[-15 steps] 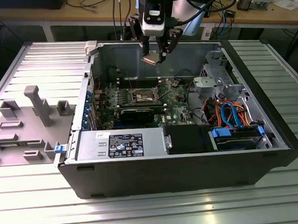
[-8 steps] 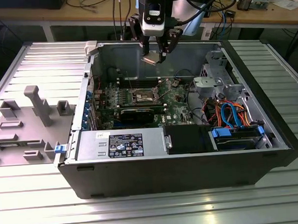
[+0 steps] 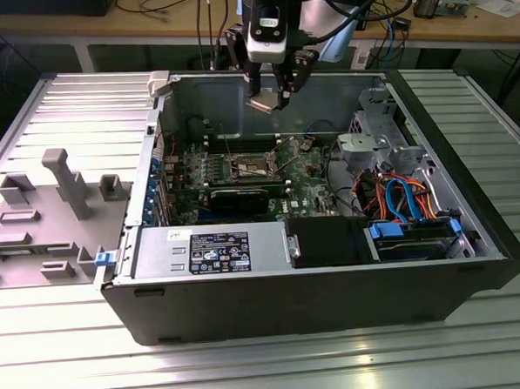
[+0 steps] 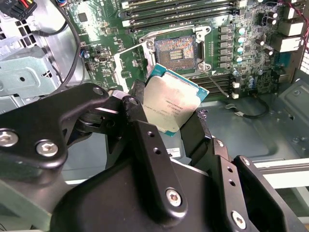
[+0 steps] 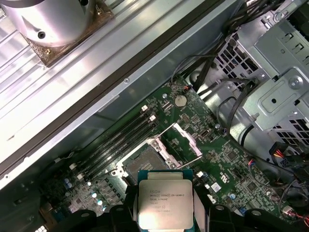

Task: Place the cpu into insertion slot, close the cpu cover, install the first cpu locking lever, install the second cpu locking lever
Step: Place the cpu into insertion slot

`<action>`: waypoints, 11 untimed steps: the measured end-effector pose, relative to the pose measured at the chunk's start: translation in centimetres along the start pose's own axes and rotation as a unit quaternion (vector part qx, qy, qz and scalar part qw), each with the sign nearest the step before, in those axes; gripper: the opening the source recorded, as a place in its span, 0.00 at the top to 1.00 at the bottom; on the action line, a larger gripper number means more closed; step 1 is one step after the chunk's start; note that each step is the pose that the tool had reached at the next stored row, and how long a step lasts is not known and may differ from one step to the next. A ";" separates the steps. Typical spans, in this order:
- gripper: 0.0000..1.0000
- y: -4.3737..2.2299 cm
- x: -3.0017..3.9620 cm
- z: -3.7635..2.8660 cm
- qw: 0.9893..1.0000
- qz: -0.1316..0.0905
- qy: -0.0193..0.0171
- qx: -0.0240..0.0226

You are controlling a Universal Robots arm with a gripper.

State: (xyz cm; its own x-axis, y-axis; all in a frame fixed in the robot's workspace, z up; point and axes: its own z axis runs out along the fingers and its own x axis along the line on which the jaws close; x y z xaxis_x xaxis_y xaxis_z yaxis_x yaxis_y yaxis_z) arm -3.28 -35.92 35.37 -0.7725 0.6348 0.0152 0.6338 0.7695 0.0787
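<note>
**Chip held high over an open socket**

The black two-fingered gripper (image 3: pixel 268 100) hangs above the open black desktop computer case (image 3: pixel 335 295), about level with its far wall. Its fingers (image 4: pixel 136 99) are closed in on the cpu (image 4: pixel 170 106), a small flat square chip with a silver-grey metal top. They pinch it by two opposite edges and leave the printed face bare in both wrist views. From the exterior view the cpu sits slightly tilted, clear of the case rim with open air all round it.

Well below it, on the green motherboard (image 5: pixel 227 159), lies the insertion slot (image 5: pixel 145 162), a square socket with a dark contact field and a silver rim. The field is uncovered. The cpu cover (image 5: pixel 181 140), a thin silver frame plate with a square window, stands raised off one side of the slot. A thin wire lever (image 4: pixel 216 83) sticks out at the socket's edge.

The slot is hemmed in. Long narrow black memory slots (image 5: pixel 116 140) run along one side, and a long black expansion card (image 3: pixel 238 198) lies just nearer the case front. A silver perforated drive cage (image 3: pixel 371 145) stands further to the exterior view's right. The case rests on a ribbed aluminium table (image 3: pixel 252 369).
</note>
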 end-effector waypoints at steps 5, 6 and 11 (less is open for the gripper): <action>0.46 0.00 0.00 0.00 1.000 0.005 0.000 0.000; 0.46 0.00 0.00 0.00 1.000 0.006 0.000 0.000; 0.46 0.00 0.00 0.00 1.000 0.009 -0.001 0.000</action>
State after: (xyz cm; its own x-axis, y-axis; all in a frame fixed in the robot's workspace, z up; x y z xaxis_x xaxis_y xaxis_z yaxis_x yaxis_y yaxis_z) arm -3.28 -35.92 35.37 -0.7606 0.6491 0.0153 0.6481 0.7575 0.0788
